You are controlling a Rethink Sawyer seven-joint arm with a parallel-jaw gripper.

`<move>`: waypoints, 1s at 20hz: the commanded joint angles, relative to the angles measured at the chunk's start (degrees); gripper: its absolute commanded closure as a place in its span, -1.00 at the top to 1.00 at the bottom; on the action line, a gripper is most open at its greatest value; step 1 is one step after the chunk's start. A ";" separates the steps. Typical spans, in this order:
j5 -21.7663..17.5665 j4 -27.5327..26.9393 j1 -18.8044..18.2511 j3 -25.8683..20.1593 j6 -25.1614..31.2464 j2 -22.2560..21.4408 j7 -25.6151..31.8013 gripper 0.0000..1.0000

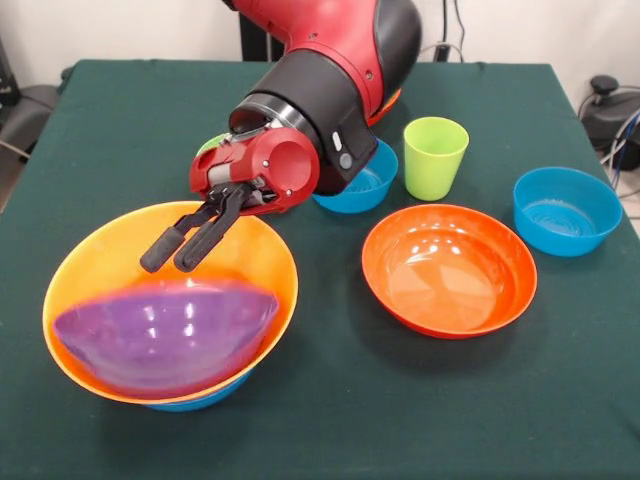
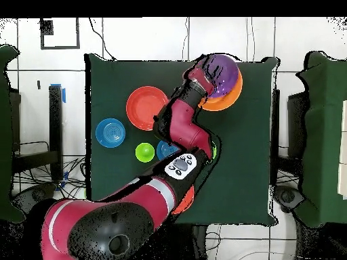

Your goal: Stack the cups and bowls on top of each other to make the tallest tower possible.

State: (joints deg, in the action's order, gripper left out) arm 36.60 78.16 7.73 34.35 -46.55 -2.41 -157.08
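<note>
Glossy purple plastic bowl [image 1: 165, 335] tilted in tower [image 1: 250, 262], near table edge: light, slick; my gripper [image 1: 172, 255] open, empty; I'd pinch the rim.

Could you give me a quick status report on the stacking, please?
Gripper empty, fingers open, over tower. Purple bowl tilted in orange. Red-orange bowl, green cup unstacked. Nothing blocking.

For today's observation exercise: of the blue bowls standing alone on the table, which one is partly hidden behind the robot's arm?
The blue bowl just left of the lime-green cup; the arm covers its left part. The other blue bowl sits fully visible by the right edge.
</note>
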 commanded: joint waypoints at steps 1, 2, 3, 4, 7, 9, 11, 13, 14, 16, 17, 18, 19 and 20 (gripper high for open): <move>-3.59 3.72 -0.73 -10.72 15.64 -2.50 -4.64 1.00; -3.78 3.72 -0.81 -10.77 15.85 -2.58 -4.64 1.00; -3.97 3.71 -0.88 -10.82 16.05 -2.67 -4.65 1.00; -4.16 3.71 -0.95 -10.87 16.26 -2.75 -4.66 1.00; -6.53 4.05 -1.93 -12.21 19.14 -3.96 -5.07 1.00; -7.99 4.51 -2.65 -13.42 21.91 -5.16 -4.96 1.00; -8.27 4.68 -2.70 -13.48 22.66 -5.57 -4.66 1.00; -8.59 4.78 -2.82 -13.51 23.43 -5.93 -4.44 1.00; -8.57 4.75 -2.80 -13.37 23.48 -5.93 -4.31 1.00; -8.52 4.71 -2.74 -13.18 23.58 -5.95 -4.18 1.00; -8.61 4.65 -2.72 -13.11 23.80 -6.01 -4.10 1.00; -9.20 4.63 -2.99 -13.42 24.63 -6.34 -3.97 1.00; -9.95 4.63 -3.33 -13.83 25.82 -6.77 -3.70 1.00; -10.74 4.57 -3.45 -13.87 27.49 -7.13 -2.82 1.00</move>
State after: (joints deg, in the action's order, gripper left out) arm 31.16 79.92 5.62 30.54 -30.85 -8.72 -157.08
